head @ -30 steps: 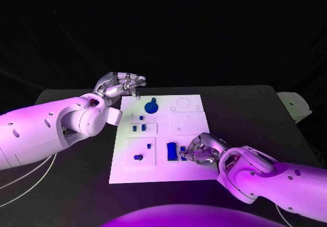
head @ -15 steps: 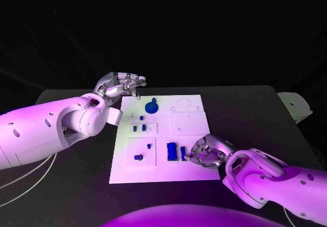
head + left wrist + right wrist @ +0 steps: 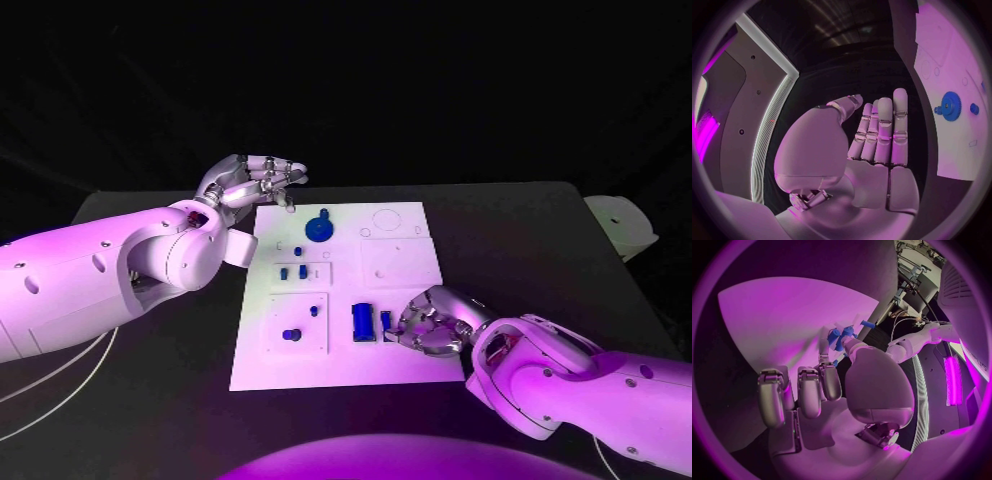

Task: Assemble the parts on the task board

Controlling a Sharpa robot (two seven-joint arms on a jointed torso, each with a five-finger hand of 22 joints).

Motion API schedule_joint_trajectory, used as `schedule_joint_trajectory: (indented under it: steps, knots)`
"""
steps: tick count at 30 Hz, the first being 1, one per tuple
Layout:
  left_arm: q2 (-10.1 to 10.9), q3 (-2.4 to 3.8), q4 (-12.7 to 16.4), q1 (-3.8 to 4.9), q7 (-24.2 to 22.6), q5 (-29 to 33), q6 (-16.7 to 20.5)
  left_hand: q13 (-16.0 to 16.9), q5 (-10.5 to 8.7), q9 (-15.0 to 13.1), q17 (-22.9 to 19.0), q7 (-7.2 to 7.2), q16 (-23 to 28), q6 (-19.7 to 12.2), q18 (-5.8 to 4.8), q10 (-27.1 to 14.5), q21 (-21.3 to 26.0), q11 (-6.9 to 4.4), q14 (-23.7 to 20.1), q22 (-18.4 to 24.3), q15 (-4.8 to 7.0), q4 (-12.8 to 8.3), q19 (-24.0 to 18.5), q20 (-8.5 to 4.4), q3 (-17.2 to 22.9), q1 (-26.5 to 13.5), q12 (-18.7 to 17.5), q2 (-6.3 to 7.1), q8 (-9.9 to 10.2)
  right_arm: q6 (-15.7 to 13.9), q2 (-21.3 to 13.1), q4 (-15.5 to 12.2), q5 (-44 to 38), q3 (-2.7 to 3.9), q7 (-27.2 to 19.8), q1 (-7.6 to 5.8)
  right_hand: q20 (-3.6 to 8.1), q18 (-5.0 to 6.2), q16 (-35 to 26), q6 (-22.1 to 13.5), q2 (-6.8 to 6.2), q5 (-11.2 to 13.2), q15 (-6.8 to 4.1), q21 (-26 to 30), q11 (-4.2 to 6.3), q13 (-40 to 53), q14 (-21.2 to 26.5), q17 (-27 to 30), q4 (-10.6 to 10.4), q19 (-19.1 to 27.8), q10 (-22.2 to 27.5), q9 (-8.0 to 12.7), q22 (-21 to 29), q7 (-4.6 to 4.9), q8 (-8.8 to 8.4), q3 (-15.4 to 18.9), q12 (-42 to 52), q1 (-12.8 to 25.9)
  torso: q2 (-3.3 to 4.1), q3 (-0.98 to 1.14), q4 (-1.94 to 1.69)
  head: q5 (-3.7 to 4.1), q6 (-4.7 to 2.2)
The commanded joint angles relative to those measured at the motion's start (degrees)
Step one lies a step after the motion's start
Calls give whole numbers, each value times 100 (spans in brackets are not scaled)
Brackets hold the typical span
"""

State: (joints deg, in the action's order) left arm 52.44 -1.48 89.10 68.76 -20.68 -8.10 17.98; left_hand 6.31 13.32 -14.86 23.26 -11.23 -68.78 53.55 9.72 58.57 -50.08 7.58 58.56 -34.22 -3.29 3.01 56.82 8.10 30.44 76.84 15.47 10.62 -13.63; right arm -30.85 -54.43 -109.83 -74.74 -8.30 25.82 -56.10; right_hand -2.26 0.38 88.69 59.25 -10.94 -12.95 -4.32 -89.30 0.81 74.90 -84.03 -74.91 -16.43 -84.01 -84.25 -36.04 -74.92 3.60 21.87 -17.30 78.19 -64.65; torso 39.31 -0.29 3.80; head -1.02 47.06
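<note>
Fingers of the right hand (image 3: pixel 433 322) curl by the small blue part (image 3: pixel 387 323) at the task board (image 3: pixel 407 268)'s near right; can't tell if they grip it. Left hand (image 3: pixel 257 181) hangs loose, holding nothing, above the board's far-left corner. Looks light, rigid, slippery; pinch its flat sides.

We take this for a robotics lab or test cell: a black tabletop (image 3: pixel 519 230) stands against a dark backdrop, bearing a white task board (image 3: pixel 404 260) with small blue parts (image 3: pixel 364 321) set in its recesses. Cables (image 3: pixel 58 375) trail beside the left arm, and we see wiring and equipment (image 3: pixel 907 280) beyond the board.
</note>
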Motion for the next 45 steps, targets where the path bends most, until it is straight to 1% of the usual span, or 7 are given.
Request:
schedule_joint_trajectory:
  steps: [1, 11, 14, 23, 34, 43, 45]
  knots:
    - [-9, 4, 11, 4, -45, -16, -79, -8, -3, -7, -5, 6, -24, -53, 82, -33, 16, -3, -29, -7, 1, 10, -24, 29, 21, -15, 33, -51, -20, 122, 58, 58, -40, -1, 18, 30, 16, -23, 13, 7, 18, 39, 18, 2, -19, 854, -538, -1224, 0, -573, -96, -6, -1487, -2, -12, 40, -11, -33, 15, 5, 4, 9, -5]
    - [-5, 3, 15, 4, -41, -16, -83, -8, -3, -8, -6, 6, -25, -52, 82, -34, 16, -2, -30, -8, 1, 13, -25, 30, 20, -19, 35, -52, -23, 315, 176, 232, -230, -1, 113, 55, 34, -28, 20, 78, 20, 127, -12, -22, 18, 895, -542, -1243, 66, -582, -126, -36, -1494, -48, 50, 90, 59, -298, 8, 4, 6, -3, 36]
    - [-4, 3, 13, 4, -39, -16, -84, -8, -3, -8, -6, 6, -25, -52, 82, -34, 16, -2, -30, -8, 1, 13, -25, 30, 20, -19, 35, -52, -23, 354, 198, 248, -289, -2, 129, 60, 53, -30, 24, 104, 35, 525, -31, -32, 40, 898, -544, -1252, 96, -585, -127, -59, -1497, -72, 98, 107, 60, -523, 5, 7, 8, -3, 43]
    - [-4, 3, 11, 4, -38, -16, -88, -8, -3, -8, -6, 6, -25, -52, 82, -34, 16, -2, -30, -8, 1, 13, -25, 30, 20, -19, 35, -52, -23, 72, 172, 233, -357, -1, 117, 69, 56, -27, 20, 103, 109, 562, -28, -19, 33, 894, -542, -1245, -22, -581, -126, -61, -1493, -61, 116, 168, 51, -432, 5, 8, 8, 1, 34]
    - [-11, 2, -17, 2, -66, -1, -101, -8, -6, -11, -8, 6, -29, -52, 82, -38, 17, -1, -32, -8, -1, 21, -27, 32, 14, -32, 40, -50, -28, -508, -51, 115, 529, 25, -1210, -69, 21, 23, -29, -133, 178, 366, 22, 222, -34, 804, -518, -1137, 1, -492, -33, -15, -1425, 21, 11, 290, -128, -363, -18, -6, 14, 14, -46]
    - [-96, -50, -202, -15, -291, 211, -202, -1, -17, -15, -33, 21, -14, -96, 79, -53, 81, -4, -88, 25, -16, 135, -77, 54, -105, -199, 74, 23, -33, -476, -51, 701, 2901, 29, -3340, -540, -118, 289, -399, -558, 167, 283, 183, 1585, -215, 237, -330, -460, 48, 34, 569, 91, -1029, 239, -241, 240, -1195, -891, -135, -65, 31, 65, -271]
    - [-155, -59, -325, -38, -383, 278, -257, 13, -34, -22, -113, 47, 141, -120, 82, -43, 241, -22, -236, 115, -13, 200, -176, 65, -218, -254, 118, 68, -46, -346, 40, 1031, 3677, 30, -3704, -680, -224, 663, -1369, -726, 185, 388, 283, 3798, -323, -930, 239, 906, 45, 977, 1773, 96, -286, 338, -292, 197, -3199, -1170, -185, -86, 24, 82, -320]
